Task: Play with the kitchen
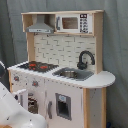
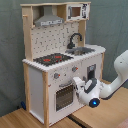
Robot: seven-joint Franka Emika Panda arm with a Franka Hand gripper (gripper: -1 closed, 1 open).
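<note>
No text, brand, number or sign can be read anywhere in either exterior view. The microwave (image 1: 74,23) at the top of the kitchen (image 1: 60,70) carries a small keypad panel (image 1: 84,23) of dark buttons in the first exterior view, but whatever marks it bears are too blurred to make out. The knobs (image 2: 56,76) below the hob in the second exterior view show no legible markings either.
</note>
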